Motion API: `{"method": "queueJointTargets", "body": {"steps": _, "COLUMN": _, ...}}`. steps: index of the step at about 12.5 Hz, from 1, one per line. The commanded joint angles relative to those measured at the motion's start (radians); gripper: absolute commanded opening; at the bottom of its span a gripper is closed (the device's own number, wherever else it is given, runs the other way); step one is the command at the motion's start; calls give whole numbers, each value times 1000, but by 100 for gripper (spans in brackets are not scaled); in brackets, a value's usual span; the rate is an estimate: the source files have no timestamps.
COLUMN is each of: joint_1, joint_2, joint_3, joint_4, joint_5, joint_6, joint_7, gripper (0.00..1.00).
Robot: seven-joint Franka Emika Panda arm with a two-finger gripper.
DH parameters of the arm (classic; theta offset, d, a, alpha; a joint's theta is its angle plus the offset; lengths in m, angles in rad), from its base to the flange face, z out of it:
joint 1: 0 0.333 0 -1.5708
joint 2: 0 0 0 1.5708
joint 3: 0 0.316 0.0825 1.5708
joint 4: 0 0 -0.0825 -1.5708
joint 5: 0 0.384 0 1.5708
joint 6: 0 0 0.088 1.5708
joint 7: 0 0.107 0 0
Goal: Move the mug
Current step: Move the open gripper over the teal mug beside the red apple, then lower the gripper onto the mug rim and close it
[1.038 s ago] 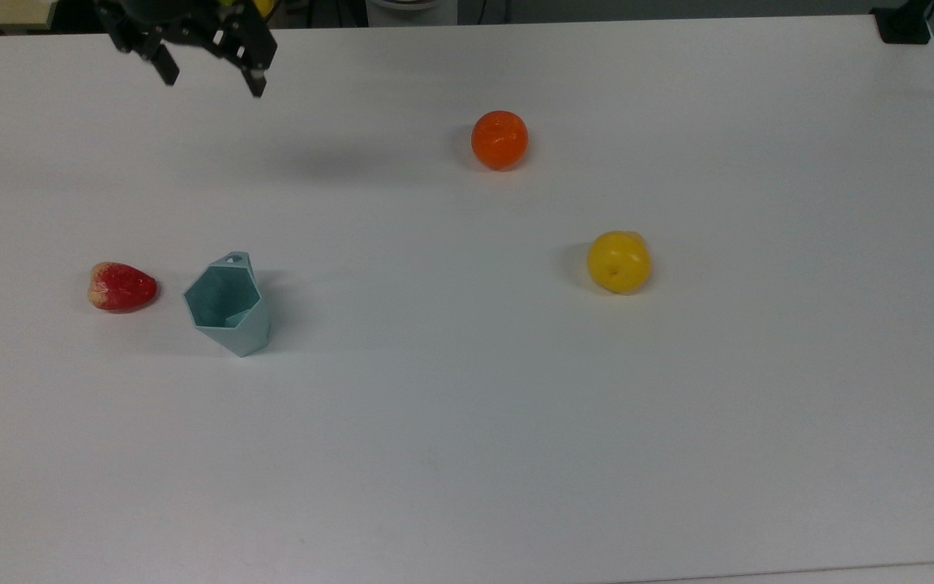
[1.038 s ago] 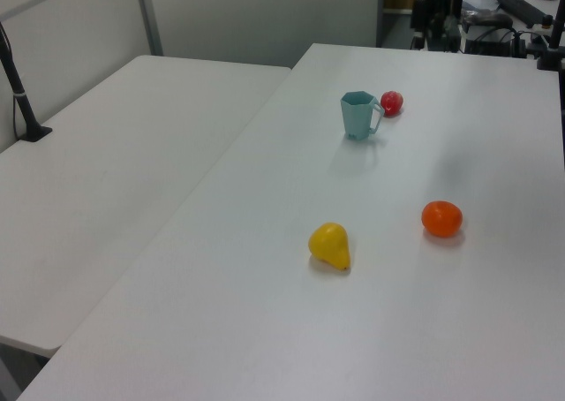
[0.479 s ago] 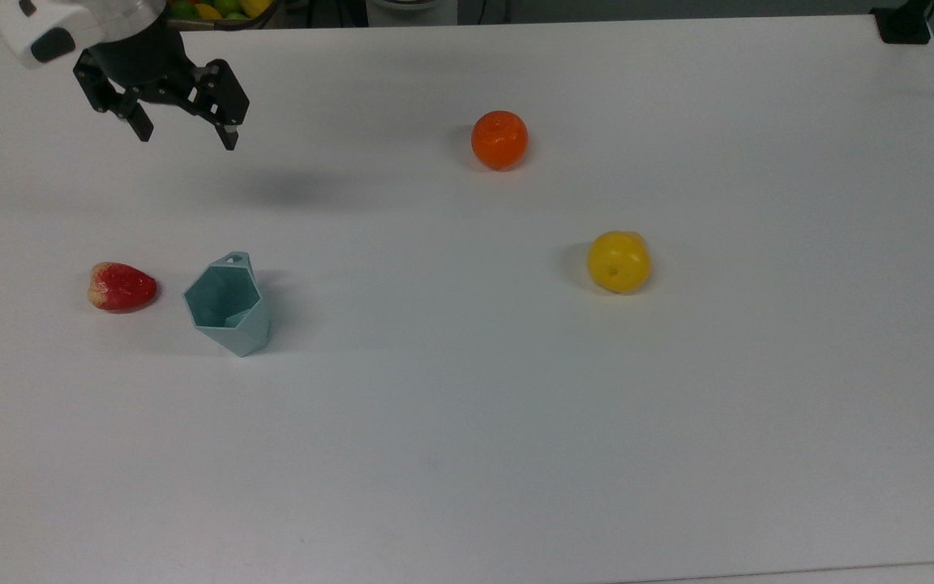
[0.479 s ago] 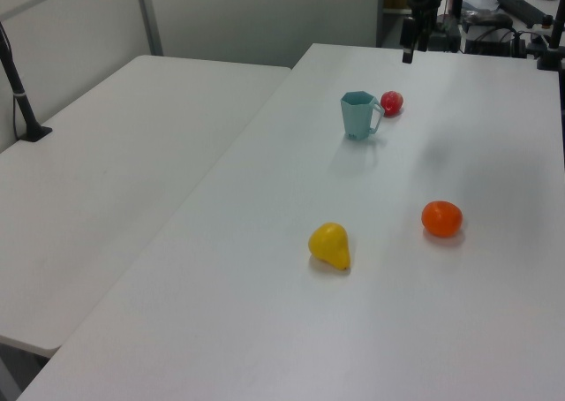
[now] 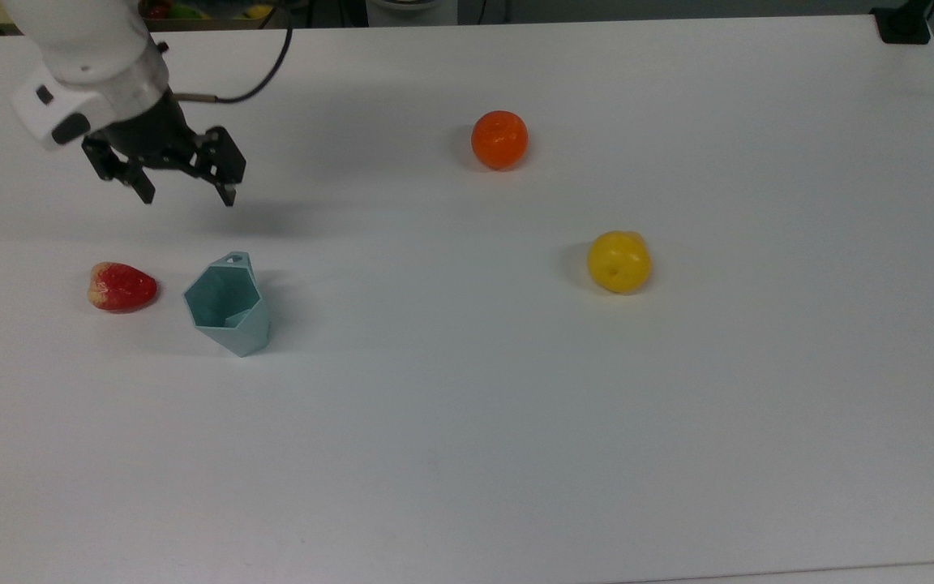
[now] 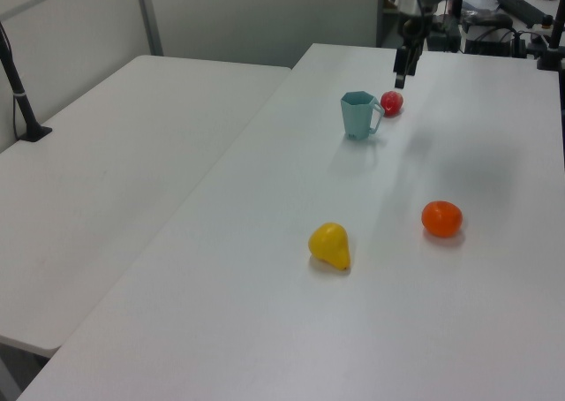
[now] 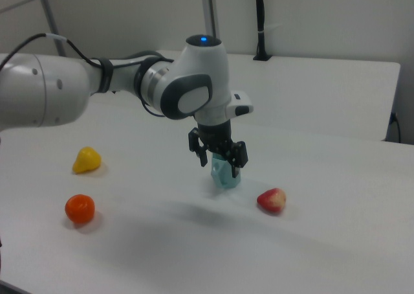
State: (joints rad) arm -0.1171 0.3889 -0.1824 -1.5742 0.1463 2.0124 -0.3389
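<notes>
Down from the tabletop's far edge came the gripper (image 5: 186, 195), fingers spread wide and empty, poised above and short of the mug (image 5: 228, 303). That upright mug sat toward the top view's left edge, a strawberry (image 5: 122, 286) just beside it crowding one flank; orange (image 5: 499, 139) and pear (image 5: 619, 261) lay well apart.

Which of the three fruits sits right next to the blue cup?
The red strawberry, just beside the mug; the orange and yellow pear lie far off.

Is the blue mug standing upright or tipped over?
Upright: the mug rests on its base on the table, open rim facing up, and looks empty inside.
</notes>
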Motion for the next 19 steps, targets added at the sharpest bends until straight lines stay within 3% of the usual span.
{"method": "queueJointTargets", "body": {"steps": 1, "joint_1": 37, "joint_2": 36, "joint_3": -3, "joint_4": -7, "joint_5": 6, "joint_6": 40, "joint_7": -5, "gripper": 94}}
{"method": "queueJointTargets", "body": {"steps": 8, "joint_1": 51, "joint_2": 80, "joint_3": 0, "joint_4": -3, "joint_5": 3, "joint_6": 126, "joint_7": 47, "gripper": 83}}
{"method": "queueJointTargets", "body": {"steps": 10, "joint_1": 68, "joint_2": 84, "joint_3": 0, "joint_4": -3, "joint_5": 1, "joint_6": 132, "joint_7": 63, "gripper": 70}}
{"method": "queueJointTargets", "body": {"steps": 16, "joint_1": 71, "joint_2": 93, "joint_3": 0, "joint_4": -3, "joint_5": -8, "joint_6": 138, "joint_7": 77, "gripper": 57}}
{"method": "queueJointTargets", "body": {"steps": 19, "joint_1": 71, "joint_2": 93, "joint_3": 0, "joint_4": -3, "joint_5": -13, "joint_6": 138, "joint_7": 77, "gripper": 45}}
